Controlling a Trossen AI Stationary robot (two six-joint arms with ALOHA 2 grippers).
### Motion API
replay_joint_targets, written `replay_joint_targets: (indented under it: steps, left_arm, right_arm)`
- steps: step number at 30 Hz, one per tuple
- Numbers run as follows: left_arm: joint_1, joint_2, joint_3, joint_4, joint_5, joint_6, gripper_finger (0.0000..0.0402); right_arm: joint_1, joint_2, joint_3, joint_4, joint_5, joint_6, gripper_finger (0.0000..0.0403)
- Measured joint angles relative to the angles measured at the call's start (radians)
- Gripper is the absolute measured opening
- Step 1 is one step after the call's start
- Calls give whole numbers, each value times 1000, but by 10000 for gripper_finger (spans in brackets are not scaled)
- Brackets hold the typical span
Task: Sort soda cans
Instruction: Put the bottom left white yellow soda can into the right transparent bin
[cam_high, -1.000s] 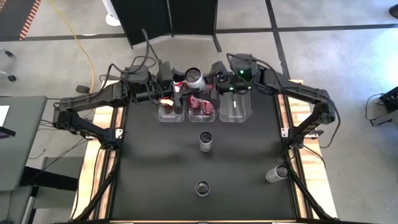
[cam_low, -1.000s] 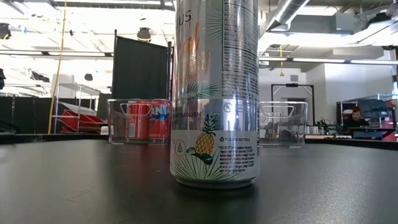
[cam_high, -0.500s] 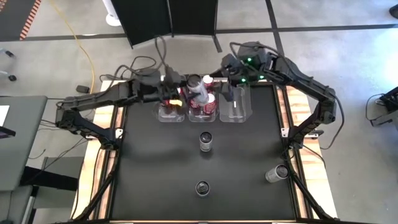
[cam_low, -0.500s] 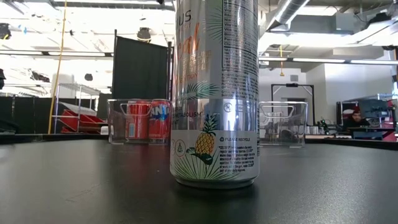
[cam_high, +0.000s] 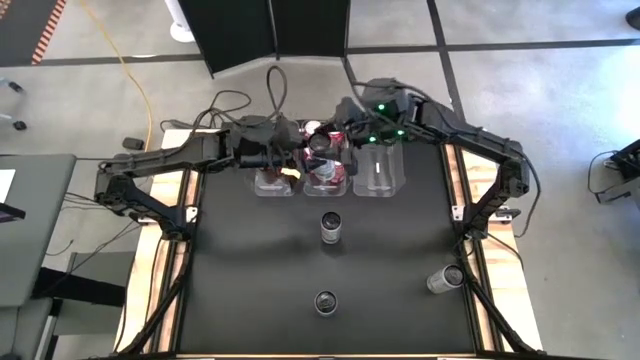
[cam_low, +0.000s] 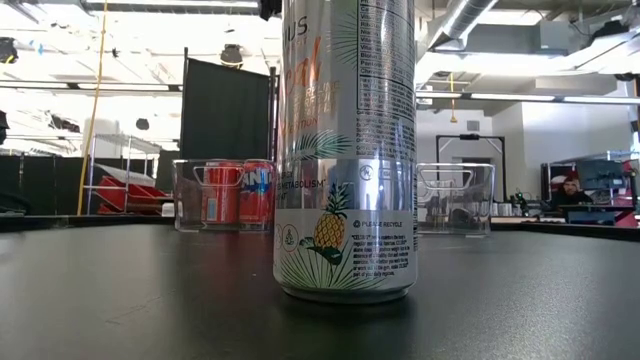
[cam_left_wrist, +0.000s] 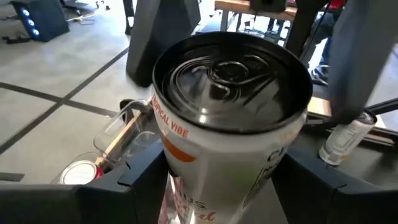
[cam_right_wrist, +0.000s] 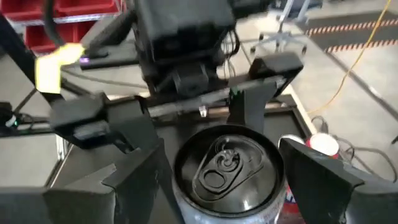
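Note:
A silver-grey soda can with a dark top (cam_high: 320, 146) hangs in the air above the middle clear bin (cam_high: 325, 182), which holds red cans. My left gripper (cam_left_wrist: 221, 186) comes from the table's left and is shut on this can (cam_left_wrist: 230, 106). My right gripper (cam_right_wrist: 224, 186) comes from the right and is open. Its fingers stand on either side of the same can (cam_right_wrist: 227, 165); I cannot tell if they touch it. Two more dark-topped cans stand on the table (cam_high: 330, 227) (cam_high: 324, 301), and another stands near the right edge (cam_high: 445, 279). My left gripper pinches the silver-grey can's side wall, below its dark top (cam_left_wrist: 180, 149), between the two fingers (cam_left_wrist: 134, 180). The fingers come level from the table's left. The can is upright and lifted clear, over the middle bin.
Three clear bins stand in a row at the far edge: left (cam_high: 270, 180), middle, and right (cam_high: 378, 172). In the low view a silver can with a pineapple print (cam_low: 345, 150) fills the foreground, with red cans in a bin (cam_low: 235, 195) behind it. A person sits far off.
My left gripper has carried the can a little toward the near edge and right, over the middle bin. My right gripper has moved left toward the can, until its fingers stand on either side of it. The cans on the table have not moved.

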Motion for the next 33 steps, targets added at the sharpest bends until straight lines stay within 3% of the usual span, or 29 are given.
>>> replay_joint_targets:
  steps: [11,14,19,24,28,33]
  left_arm:
    - [-6,-7,-1,7,-4,0,240]
    - [-6,-10,3,4,-4,-2,240]
    - [-6,-12,5,-7,-37,-17,240]
    - [-6,-12,7,-29,-40,-32,244]
    - [-6,-24,11,-57,-31,-46,262]
    - [-3,-72,10,-168,-80,-47,296]
  right_arm:
    - [-2,25,0,-40,-11,-7,327]
    - [-3,23,0,-48,-12,9,308]
    - [-3,22,0,-48,-10,7,243]
    - [-2,24,0,-38,-7,28,240]
    - [-1,19,-3,5,60,82,240]
    - [-27,-15,-4,-21,280,132,240]
